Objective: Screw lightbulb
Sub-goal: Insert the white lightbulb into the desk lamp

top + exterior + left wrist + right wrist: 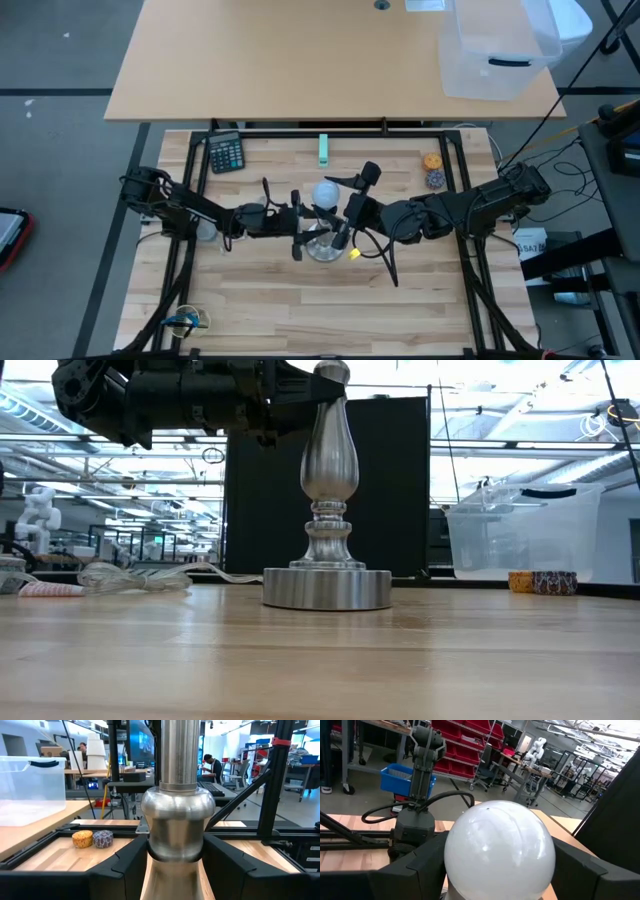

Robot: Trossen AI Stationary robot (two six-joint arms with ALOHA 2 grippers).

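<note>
You look straight down from overhead, level across the tabletop, and closely from each wrist; three views share the silver stand (327, 520).

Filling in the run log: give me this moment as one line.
left gripper: around lamp stand | right gripper: shut on lightbulb, over stand top | bulb seated: cannot tell

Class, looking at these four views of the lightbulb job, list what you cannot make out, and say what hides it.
- Socket top of the stand: cut off by the low view's top edge; the lightbulb covers it from above.
- Bulb's screw base: right wrist view, hidden under the globe.
- Left gripper contact with the stand: unclear.
- Calculator keys: too small.
</note>
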